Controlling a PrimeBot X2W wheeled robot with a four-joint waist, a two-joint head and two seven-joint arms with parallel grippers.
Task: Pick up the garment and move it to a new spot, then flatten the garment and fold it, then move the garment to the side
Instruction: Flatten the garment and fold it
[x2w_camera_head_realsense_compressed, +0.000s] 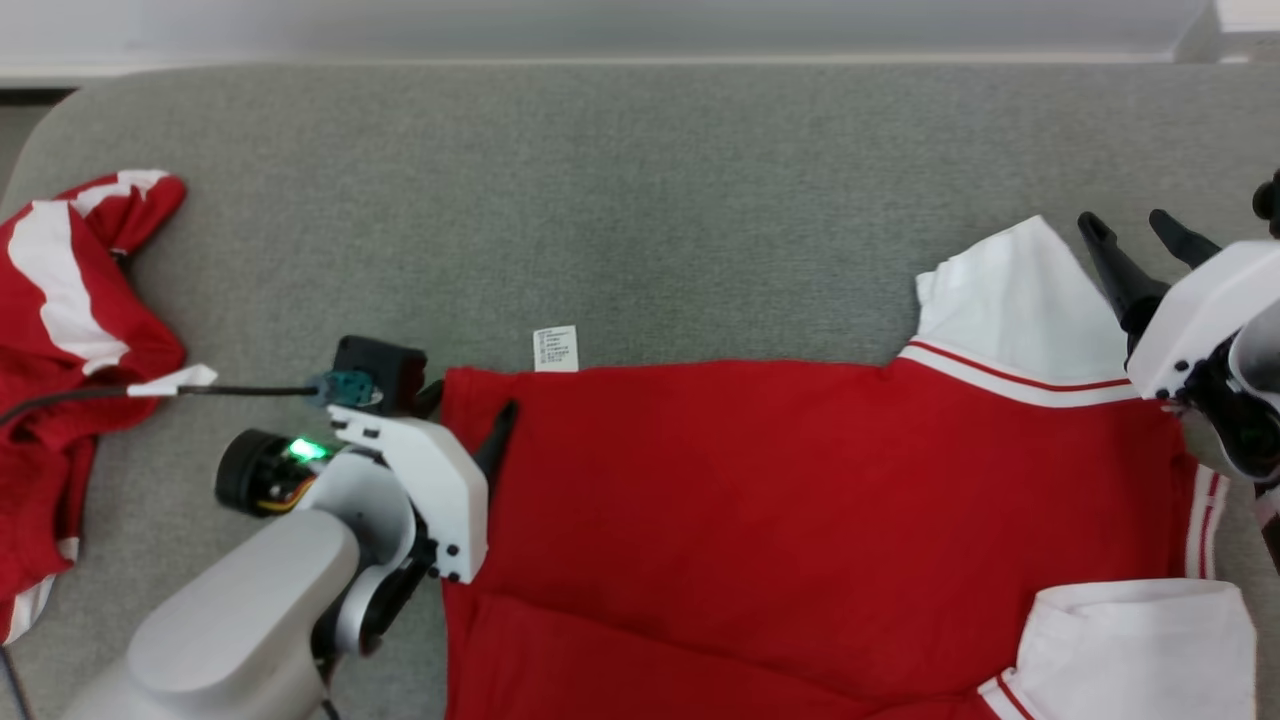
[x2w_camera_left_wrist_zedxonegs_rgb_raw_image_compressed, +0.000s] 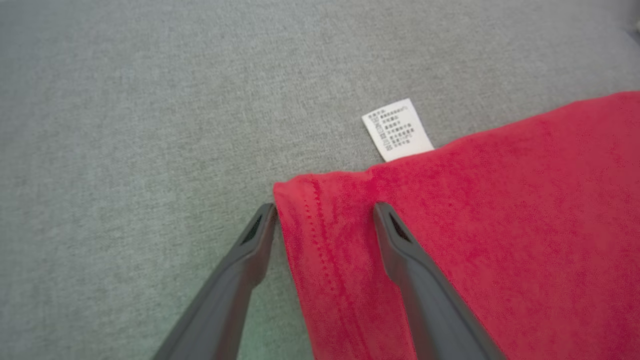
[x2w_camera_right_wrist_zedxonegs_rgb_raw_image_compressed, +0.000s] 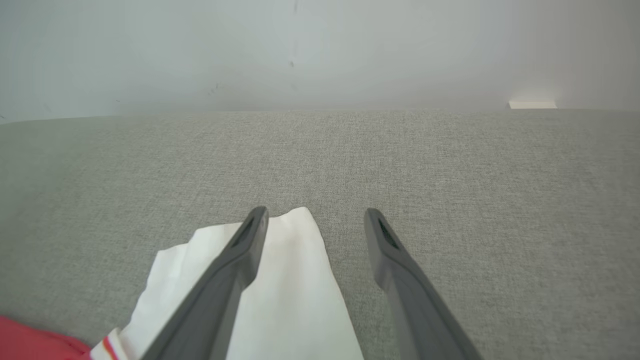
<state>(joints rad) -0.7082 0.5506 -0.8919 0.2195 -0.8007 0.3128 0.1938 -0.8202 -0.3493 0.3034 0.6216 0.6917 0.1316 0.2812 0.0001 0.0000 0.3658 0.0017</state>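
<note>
The garment (x2w_camera_head_realsense_compressed: 800, 500), a red shirt with white sleeves, lies spread flat on the grey fabric surface (x2w_camera_head_realsense_compressed: 650, 200). At far left sits a crumpled red-and-white cloth (x2w_camera_head_realsense_compressed: 70, 330). The left end effector (x2w_camera_head_realsense_compressed: 465, 415) is released, fingers straddling the garment's hem corner, near a white care label (x2w_camera_head_realsense_compressed: 555, 348). At right, the right end effector (x2w_camera_head_realsense_compressed: 1125, 222) is released too, at the upper sleeve (x2w_camera_head_realsense_compressed: 1010, 290).

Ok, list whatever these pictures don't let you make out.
Care label: print too small to read, left wrist view.
Red shirt: near part cut off by the head view's bottom edge.
Second red-and-white garment: crumpled, cut off by the head view's left edge.
</note>
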